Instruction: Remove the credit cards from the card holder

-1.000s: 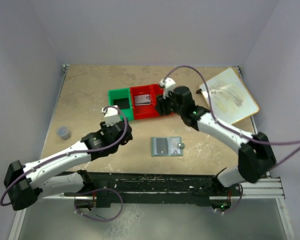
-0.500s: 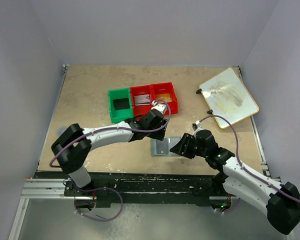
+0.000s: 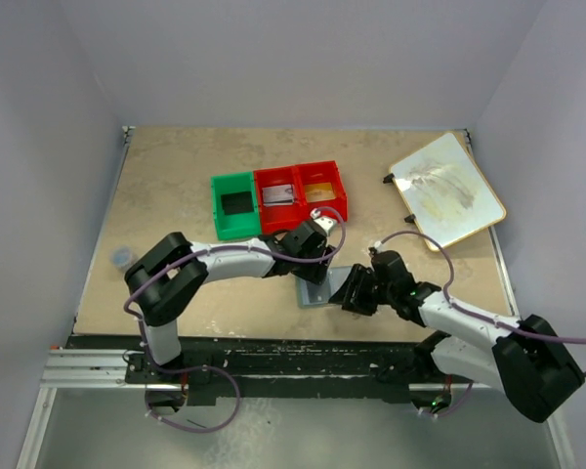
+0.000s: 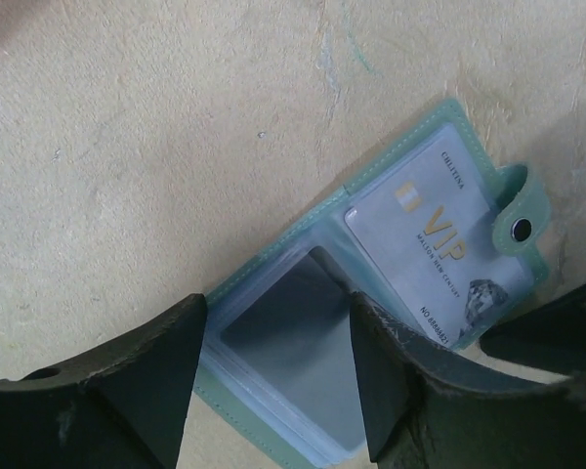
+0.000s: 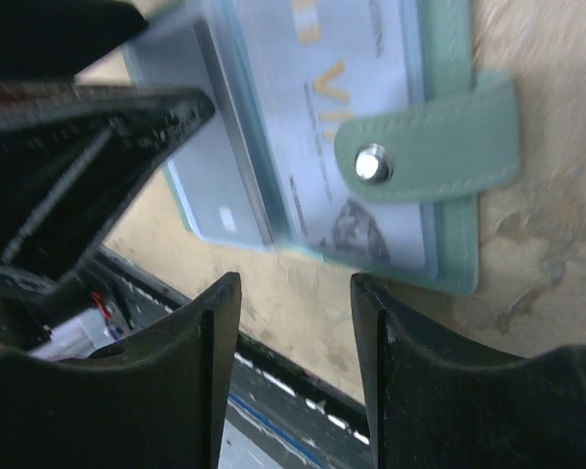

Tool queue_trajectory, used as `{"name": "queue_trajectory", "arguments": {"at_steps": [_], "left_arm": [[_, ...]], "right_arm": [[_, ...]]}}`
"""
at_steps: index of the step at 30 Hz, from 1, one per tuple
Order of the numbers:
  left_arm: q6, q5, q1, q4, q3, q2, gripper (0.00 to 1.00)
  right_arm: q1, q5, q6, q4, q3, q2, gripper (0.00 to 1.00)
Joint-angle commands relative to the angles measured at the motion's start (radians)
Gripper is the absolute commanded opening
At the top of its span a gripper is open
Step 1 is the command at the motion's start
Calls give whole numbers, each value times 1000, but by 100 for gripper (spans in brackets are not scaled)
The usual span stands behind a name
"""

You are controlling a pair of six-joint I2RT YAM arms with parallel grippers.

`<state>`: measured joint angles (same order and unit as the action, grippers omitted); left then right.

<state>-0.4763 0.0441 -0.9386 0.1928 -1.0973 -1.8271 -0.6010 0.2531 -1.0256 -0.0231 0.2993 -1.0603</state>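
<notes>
Right hand (image 3: 352,290) nearer wallet (image 3: 314,293) (perhaps touching)

The surface (image 3: 176,166) is a beige, mottled board with some pale scratches. Near its front edge, about the middle, the card holder (image 4: 283,332) lies flat and open, its pale blue inside facing up and its snap tab on the right side. Further back stands a green bin (image 3: 218,207), touching a red bin (image 3: 300,195) with two compartments. A cream board (image 3: 447,191) lies at an angle by the right edge. A small grey-blue thing (image 3: 123,258) sits at the left edge.
</notes>
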Motion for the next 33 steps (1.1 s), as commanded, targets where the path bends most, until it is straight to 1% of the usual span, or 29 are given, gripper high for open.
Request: {"name": "queue_trajectory", "arguments": {"at_steps": [1, 4, 7, 11, 17, 22, 23, 27, 30, 33], "left_arm": [[-19, -56, -9, -65, 41, 2, 56], [-45, -69, -26, -94, 87, 25, 54], [-68, -61, -53, -113, 121, 53, 53], [-108, -39, -119, -143, 139, 72, 52], [-196, -16, -218, -211, 153, 86, 50], [-233, -32, -258, -282, 182, 102, 50], [-235, -42, -266, -287, 173, 88, 50], [-234, -31, -287, -277, 160, 105, 50], [-232, 9, -289, -231, 185, 172, 50], [-234, 105, -287, -151, 224, 284, 50]], "right_arm": [[105, -12, 10, -107, -11, -62, 53], [195, 32, 61, -149, 10, -108, 53], [212, 40, 126, -154, 74, -176, 54], [213, 66, 253, -88, 201, -320, 57], [213, 81, 412, -69, 320, -426, 55], [204, 213, 510, -91, 360, -479, 53], [180, 266, 547, -100, 378, -501, 51], [145, 302, 619, -82, 405, -511, 51], [145, 239, 599, -47, 397, -448, 51], [146, 55, 515, 31, 409, -369, 54]]}}
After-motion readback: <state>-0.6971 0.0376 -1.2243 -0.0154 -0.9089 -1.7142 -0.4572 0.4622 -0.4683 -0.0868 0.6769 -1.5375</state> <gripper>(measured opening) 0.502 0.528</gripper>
